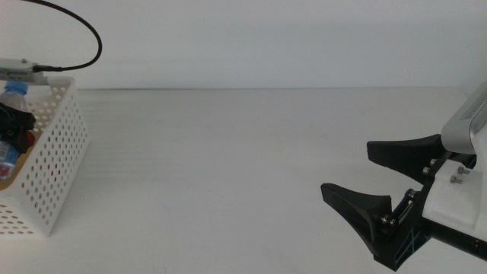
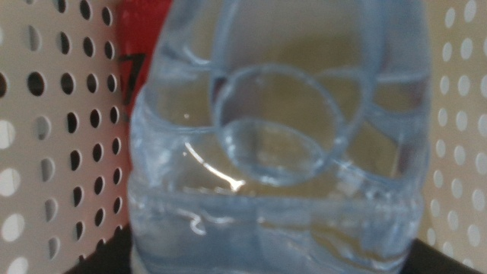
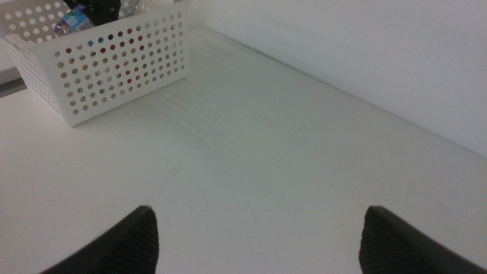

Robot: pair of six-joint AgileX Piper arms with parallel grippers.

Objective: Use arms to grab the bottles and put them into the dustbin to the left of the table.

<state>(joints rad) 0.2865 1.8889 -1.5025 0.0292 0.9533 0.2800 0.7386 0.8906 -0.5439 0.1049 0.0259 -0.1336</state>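
The white perforated dustbin (image 1: pixel 49 164) stands at the table's left edge. Inside it, my left gripper (image 1: pixel 15 124) is shut on the clear bluish water bottle (image 1: pixel 14 99), whose blue cap pokes above the rim. This bottle (image 2: pixel 278 152) fills the left wrist view, with a red can (image 2: pixel 144 34) behind it and perforated walls on both sides. My right gripper (image 1: pixel 347 169) hangs open and empty over the table's right side. The right wrist view shows the dustbin (image 3: pixel 114 68) far off across bare table (image 3: pixel 251 144).
A thick black cable (image 1: pixel 85 32) loops above the dustbin, and the grey part of my left wrist shows above its rim. The tabletop (image 1: pixel 228 160) between dustbin and right gripper carries nothing. A white wall rises behind the table.
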